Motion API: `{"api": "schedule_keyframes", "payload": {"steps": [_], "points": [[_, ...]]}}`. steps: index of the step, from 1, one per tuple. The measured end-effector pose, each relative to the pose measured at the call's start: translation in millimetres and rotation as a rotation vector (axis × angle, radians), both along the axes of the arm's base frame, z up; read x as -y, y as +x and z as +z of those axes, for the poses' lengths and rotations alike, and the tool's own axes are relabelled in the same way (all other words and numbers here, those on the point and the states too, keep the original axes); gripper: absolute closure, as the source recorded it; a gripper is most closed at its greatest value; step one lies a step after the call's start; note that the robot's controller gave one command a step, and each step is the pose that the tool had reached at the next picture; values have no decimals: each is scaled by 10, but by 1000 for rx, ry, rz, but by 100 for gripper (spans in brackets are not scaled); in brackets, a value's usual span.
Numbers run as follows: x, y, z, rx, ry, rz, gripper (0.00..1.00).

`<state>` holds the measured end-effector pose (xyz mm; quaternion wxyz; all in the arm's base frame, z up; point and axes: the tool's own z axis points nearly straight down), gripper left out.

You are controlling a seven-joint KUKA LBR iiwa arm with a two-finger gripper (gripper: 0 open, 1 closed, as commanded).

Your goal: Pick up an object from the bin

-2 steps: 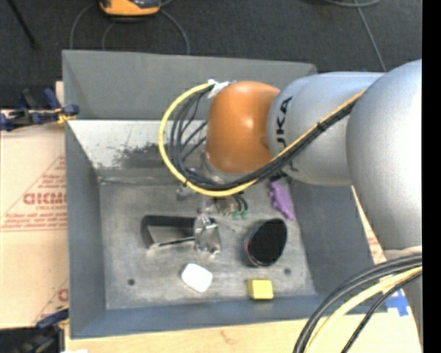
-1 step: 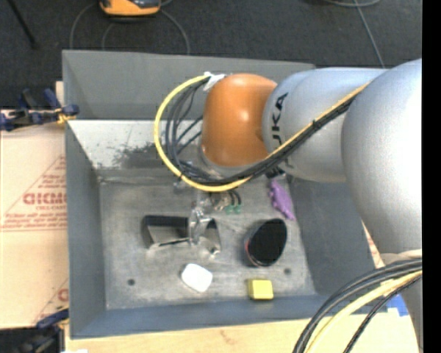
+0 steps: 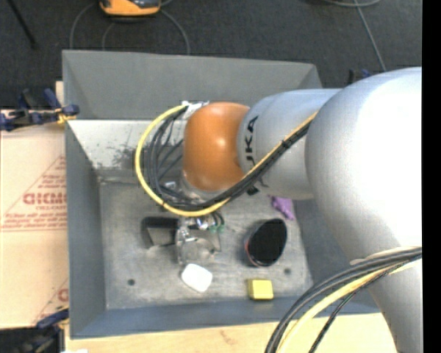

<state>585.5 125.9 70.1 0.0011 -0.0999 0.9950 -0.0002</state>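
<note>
The grey metal bin (image 3: pixel 84 271) stands on a pale board. Nearest on its bottom lie a white rounded lump (image 3: pixel 196 277) and, to the right, a small yellow block (image 3: pixel 260 289). Just beyond the lump hangs the pincer (image 3: pixel 195 240); whether it is open or closed cannot be told. A black boxy piece (image 3: pixel 159 232) lies just left of it, a black disc (image 3: pixel 265 243) to its right. The lump looks light, stiff and probably slippery, best taken across its narrow middle.

Bin floor (image 3: pixel 117 267) bare left of black box (image 3: pixel 159 232) and white lump (image 3: pixel 196 277)
</note>
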Motion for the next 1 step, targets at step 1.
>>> {"api": "schedule_keyframes", "payload": {"steps": [1], "points": [[-12,25,45,1,1,-49,100]]}}
